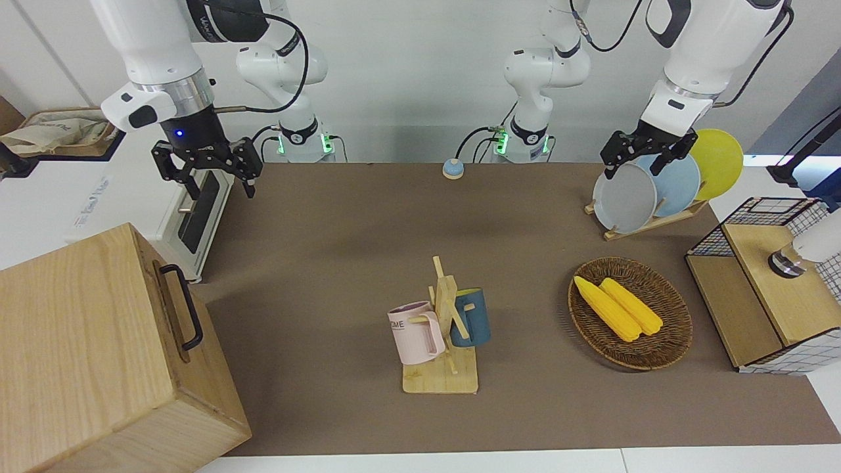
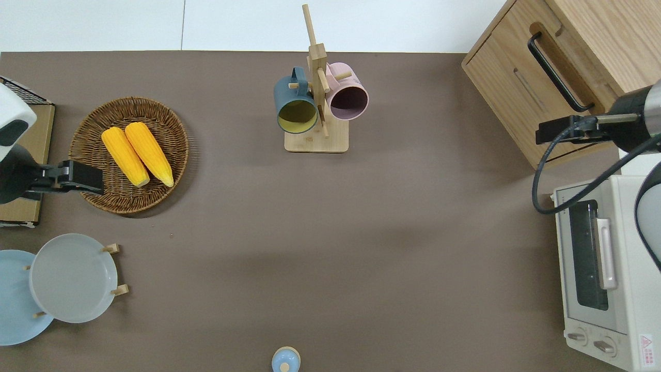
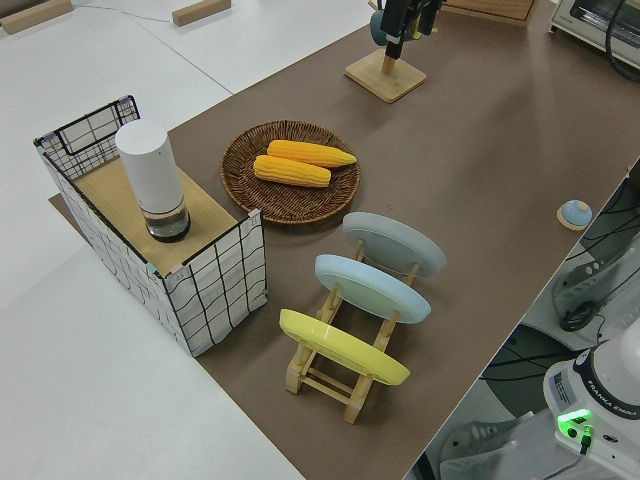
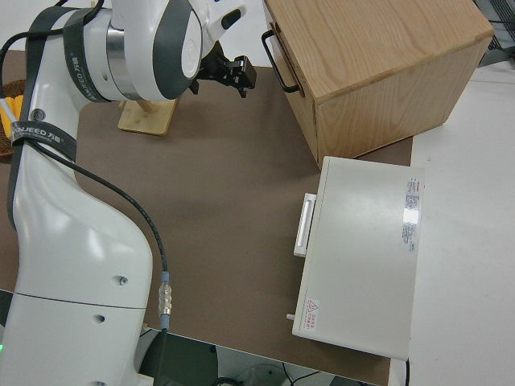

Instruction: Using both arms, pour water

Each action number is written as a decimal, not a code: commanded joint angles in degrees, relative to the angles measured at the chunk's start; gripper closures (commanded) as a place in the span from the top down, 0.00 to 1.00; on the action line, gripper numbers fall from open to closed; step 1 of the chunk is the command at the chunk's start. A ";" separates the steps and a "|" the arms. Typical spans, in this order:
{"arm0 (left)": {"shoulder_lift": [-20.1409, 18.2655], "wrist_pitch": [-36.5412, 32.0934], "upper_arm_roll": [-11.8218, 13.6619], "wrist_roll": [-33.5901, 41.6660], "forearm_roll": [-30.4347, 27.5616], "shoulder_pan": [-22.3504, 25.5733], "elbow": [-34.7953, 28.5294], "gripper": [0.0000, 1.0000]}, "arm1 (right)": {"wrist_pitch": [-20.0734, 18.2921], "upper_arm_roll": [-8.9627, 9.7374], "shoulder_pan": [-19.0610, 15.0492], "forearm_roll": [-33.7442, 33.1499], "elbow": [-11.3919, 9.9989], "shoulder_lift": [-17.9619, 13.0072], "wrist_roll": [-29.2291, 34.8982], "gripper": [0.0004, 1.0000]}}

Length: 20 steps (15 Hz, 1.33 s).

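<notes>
A pink mug [image 1: 414, 332] and a dark blue mug [image 1: 472, 318] hang on a wooden mug rack [image 1: 440, 378] in the middle of the table, toward the edge farthest from the robots. They also show in the overhead view, pink [image 2: 348, 98] and blue [image 2: 295, 108]. Both white arms are raised. My right gripper [image 1: 222, 190] is open and empty, up in the air by the toaster oven. My left gripper [image 1: 634, 172] is open and empty, up in the air near the plate rack. Neither touches anything.
A wicker basket [image 1: 631, 361] holds two corn cobs. A rack of three plates [image 1: 624, 197] stands near the left arm. A wire basket [image 1: 755, 217] carries a white cylinder [image 1: 815, 243]. A wooden cabinet [image 1: 98, 355] and toaster oven [image 2: 604, 279] stand at the right arm's end.
</notes>
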 commanded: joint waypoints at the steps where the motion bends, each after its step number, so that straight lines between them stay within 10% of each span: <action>1: -0.90 -0.09 1.14 0.76 -0.92 0.12 -0.47 1.00 | 0.03 0.82 -0.26 0.98 -0.26 -0.63 -0.86 0.99; 13: -1.08 -0.09 1.40 0.59 -0.40 0.38 -0.47 1.00 | -0.06 0.82 -0.26 0.63 -0.26 -0.71 -1.47 0.99; 20: -0.82 0.87 10.88 9.89 -0.66 0.47 -0.47 1.00 | 0.55 3.45 -0.17 0.55 -0.87 0.25 -5.43 0.99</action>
